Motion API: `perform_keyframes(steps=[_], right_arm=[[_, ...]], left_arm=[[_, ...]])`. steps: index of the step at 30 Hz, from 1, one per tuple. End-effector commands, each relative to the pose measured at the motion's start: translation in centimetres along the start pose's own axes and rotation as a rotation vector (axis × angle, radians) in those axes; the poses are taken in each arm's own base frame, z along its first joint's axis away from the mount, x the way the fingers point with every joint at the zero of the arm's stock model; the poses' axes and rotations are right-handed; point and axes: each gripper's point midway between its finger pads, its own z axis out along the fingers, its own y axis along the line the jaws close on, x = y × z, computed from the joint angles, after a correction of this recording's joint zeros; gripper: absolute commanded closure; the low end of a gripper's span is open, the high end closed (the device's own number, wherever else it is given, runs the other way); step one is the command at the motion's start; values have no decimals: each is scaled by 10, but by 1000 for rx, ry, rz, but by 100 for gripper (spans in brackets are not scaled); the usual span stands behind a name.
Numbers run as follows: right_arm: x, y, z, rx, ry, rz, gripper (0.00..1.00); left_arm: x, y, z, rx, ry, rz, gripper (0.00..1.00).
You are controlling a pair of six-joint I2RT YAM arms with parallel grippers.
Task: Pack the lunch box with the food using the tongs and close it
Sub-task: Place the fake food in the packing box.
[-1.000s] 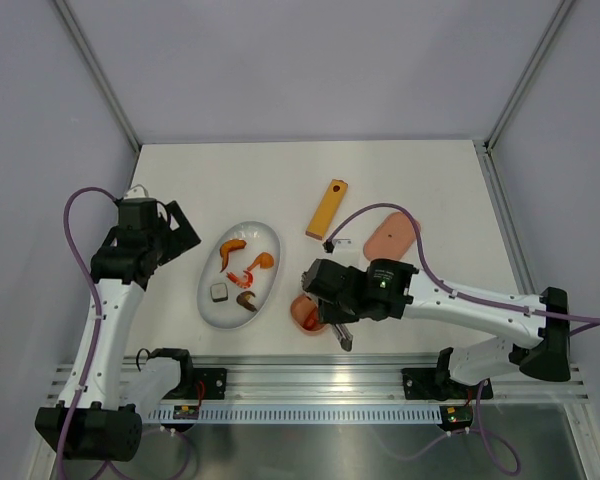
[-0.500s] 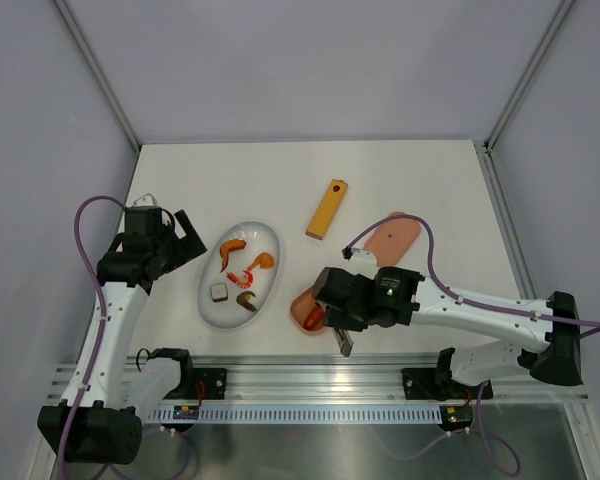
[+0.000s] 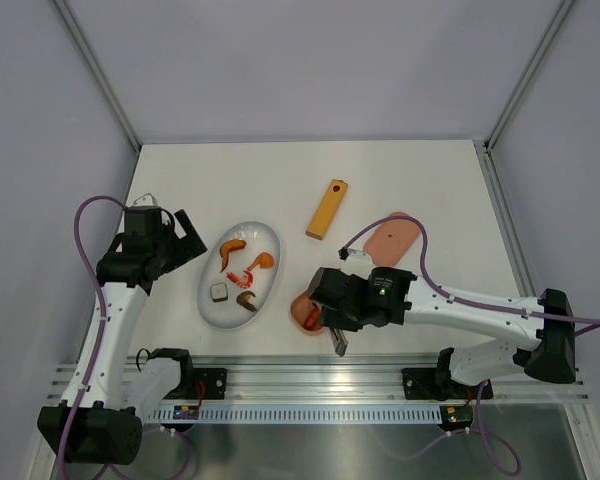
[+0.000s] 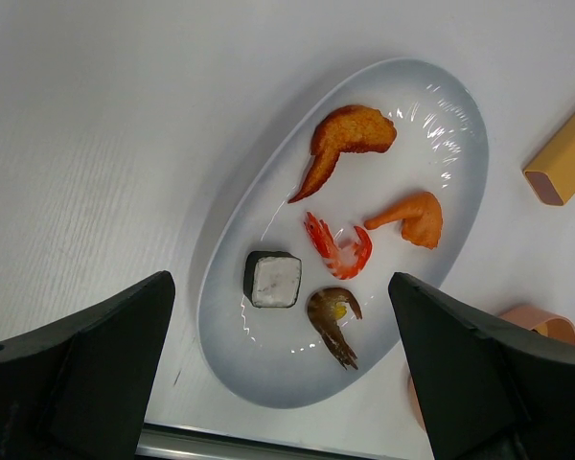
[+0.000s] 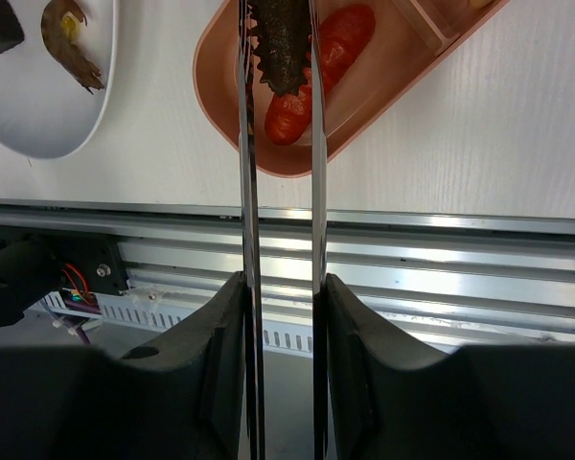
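My right gripper [image 5: 281, 287] is shut on the silvery tongs [image 5: 247, 192], one finger pressing each arm. The tong tips pinch a dark brown food piece [image 5: 283, 48] over the pink lunch box [image 5: 268, 171], just above one red sausage [image 5: 287, 115] lying in its compartment. From above, that gripper [image 3: 330, 320] covers most of the lunch box [image 3: 302, 312]. The pink lid [image 3: 392, 236] lies behind it. My left gripper [image 4: 280, 316] is open over the white plate [image 4: 240, 374], which holds a dark-and-white cube [image 4: 273, 279], a red shrimp [image 4: 340, 247], a brown shrimp [image 4: 333, 316] and two orange pieces [image 4: 350, 134].
A yellow-orange flat bar with a hole [image 3: 326, 209] lies behind the plate [image 3: 263, 237] and the lid. The metal rail [image 5: 412, 249] runs along the table's near edge, right below the lunch box. The right arm's purple cable loops over the lid.
The right arm has shifted towards the near edge with the tongs, uncovering more of the lid. The left arm sank slightly and then stayed put. Neither gripper changed its opening.
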Motion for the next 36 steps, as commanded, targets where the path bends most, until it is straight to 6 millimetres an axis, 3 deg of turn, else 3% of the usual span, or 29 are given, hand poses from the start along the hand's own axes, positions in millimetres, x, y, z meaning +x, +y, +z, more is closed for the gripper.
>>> perform_keyframes(steps=[1, 14, 24, 36], right_arm=[[-5, 10, -5, -40, -24, 36, 73], [3, 7, 0, -50, 6, 52, 71], [1, 10, -3, -68, -1, 40, 47], [-4, 18, -6, -87, -17, -4, 48]], left_arm=[[-9, -7, -3, 42, -42, 3, 1], [-5, -8, -1, 51, -26, 5, 1], [-7, -9, -2, 54, -32, 7, 1], [-8, -10, -2, 57, -32, 3, 1]])
